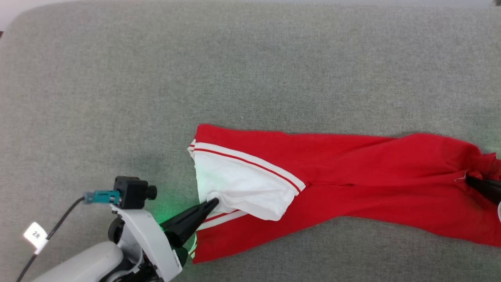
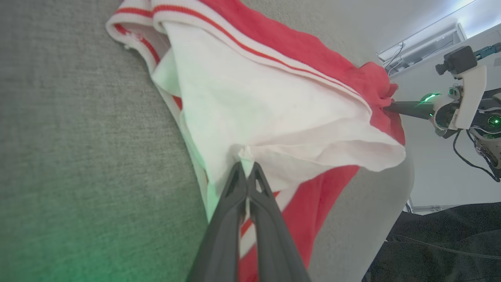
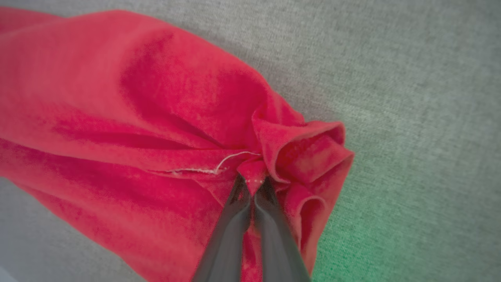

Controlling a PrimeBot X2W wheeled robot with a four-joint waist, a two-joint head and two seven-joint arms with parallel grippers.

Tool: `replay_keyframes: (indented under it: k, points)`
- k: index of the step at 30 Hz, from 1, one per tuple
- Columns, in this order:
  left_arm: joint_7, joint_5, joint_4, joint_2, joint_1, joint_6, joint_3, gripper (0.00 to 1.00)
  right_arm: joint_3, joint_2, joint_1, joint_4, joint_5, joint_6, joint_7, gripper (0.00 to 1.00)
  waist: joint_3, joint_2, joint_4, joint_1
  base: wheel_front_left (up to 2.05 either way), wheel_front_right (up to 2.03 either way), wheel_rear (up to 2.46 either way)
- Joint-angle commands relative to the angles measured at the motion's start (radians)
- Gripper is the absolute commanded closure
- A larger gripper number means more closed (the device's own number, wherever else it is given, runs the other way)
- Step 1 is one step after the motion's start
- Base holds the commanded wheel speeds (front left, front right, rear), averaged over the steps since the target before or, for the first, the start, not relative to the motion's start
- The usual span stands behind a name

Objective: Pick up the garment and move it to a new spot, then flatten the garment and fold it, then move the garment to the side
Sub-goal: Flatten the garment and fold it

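The garment [image 1: 352, 172], a bright red shirt with a white sleeve [image 1: 242, 184] and red-and-white striped trim, is stretched left to right over the grey padded surface [image 1: 250, 62]. At its left end my left gripper [image 1: 213, 202] is shut on a pinch of the white sleeve [image 2: 274, 113], fingertips [image 2: 238, 168] pressed together. At the far right my right gripper [image 1: 468, 179] is shut on a bunched red fold [image 3: 297, 156]; its tip [image 3: 252, 182] bites the cloth beside a loose white thread. The right gripper [image 2: 387, 105] also shows in the left wrist view, at the garment's far end.
The grey padded surface stretches wide behind and to the left of the shirt. In the left wrist view its front edge [image 2: 391, 219] drops off toward a dark floor and cables. My left wrist camera [image 1: 131, 192] and its cable [image 1: 58, 223] sit at the lower left.
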Motion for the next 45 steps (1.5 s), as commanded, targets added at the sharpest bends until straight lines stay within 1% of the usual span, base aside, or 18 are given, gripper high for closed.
replay_keyframes:
  k: [1,2,3,9,13,18,20,22,26,32,37,40,42,45]
  points:
    - [-0.006,0.004,0.003,0.001,-0.009,-0.003,0.001,0.19,0.015,0.022,0.018,0.013,0.000,-0.001,0.001,0.47,-0.007,0.0000,0.002,0.0000,0.00,0.00,0.00]
    - [-0.015,0.000,0.002,0.001,-0.008,-0.003,0.003,0.01,0.012,0.025,0.022,0.007,0.002,-0.001,-0.002,0.11,-0.014,0.0000,0.004,0.0000,0.00,0.00,0.00]
    - [-0.025,-0.006,0.000,0.003,-0.004,-0.003,0.006,0.00,0.007,0.028,0.026,0.003,0.009,-0.001,-0.006,0.00,-0.021,0.0000,0.005,0.0000,0.00,0.00,0.00]
    - [-0.079,-0.026,-0.013,0.020,0.032,-0.003,0.018,0.00,-0.028,0.027,0.046,-0.006,0.023,-0.001,-0.011,0.00,-0.074,0.0000,0.019,0.0000,0.00,0.00,0.00]
    - [-0.116,-0.025,0.020,0.021,0.072,-0.003,0.046,0.00,-0.053,0.030,0.067,0.005,0.035,-0.001,-0.017,0.00,-0.110,0.0000,0.033,0.0000,0.00,0.00,0.00]
    - [-0.136,-0.011,0.074,-0.018,0.150,0.018,0.122,0.00,-0.096,0.027,0.107,0.031,0.048,-0.001,-0.007,0.00,-0.143,0.0000,0.047,0.0000,0.00,0.00,0.00]
    - [-0.137,0.013,0.097,-0.045,0.190,0.030,0.189,0.00,-0.119,0.028,0.123,0.047,0.054,-0.001,0.002,0.00,-0.151,0.0000,0.051,0.0000,0.00,0.00,0.00]
    - [-0.135,0.048,0.119,-0.084,0.245,0.031,0.259,0.00,-0.141,0.028,0.142,0.063,0.055,-0.001,0.008,0.00,-0.158,0.0000,0.054,0.0000,0.00,0.00,0.00]
    - [-0.136,0.138,0.148,-0.146,0.330,0.029,0.397,0.00,-0.188,0.037,0.172,0.102,0.053,-0.001,0.020,0.00,-0.171,0.0000,0.060,0.0000,0.00,0.00,0.00]
    - [-0.136,0.381,0.154,-0.215,0.393,0.061,0.581,0.00,-0.231,0.055,0.194,0.151,0.045,-0.001,0.056,0.00,-0.179,0.0000,0.074,0.0000,0.00,0.00,0.00]
    - [-0.136,0.603,0.126,-0.277,0.420,0.090,0.737,0.00,-0.236,0.088,0.146,0.190,0.022,-0.001,0.096,0.00,-0.176,0.0000,0.078,0.0000,0.00,0.00,0.00]
    - [-0.136,0.714,0.102,-0.320,0.434,0.089,0.818,0.00,-0.230,0.116,0.114,0.219,0.003,-0.001,0.120,0.00,-0.171,0.0000,0.082,0.0000,0.00,0.00,0.00]
    - [-0.136,0.759,0.096,-0.356,0.450,0.072,0.858,0.00,-0.237,0.138,0.090,0.241,-0.008,-0.001,0.135,0.00,-0.167,0.0000,0.086,0.0000,0.00,0.00,0.00]
    - [-0.136,0.804,0.104,-0.393,0.464,0.050,0.898,0.00,-0.234,0.169,0.061,0.278,-0.032,-0.001,0.162,0.00,-0.160,0.0000,0.091,0.0000,0.00,0.00,0.00]
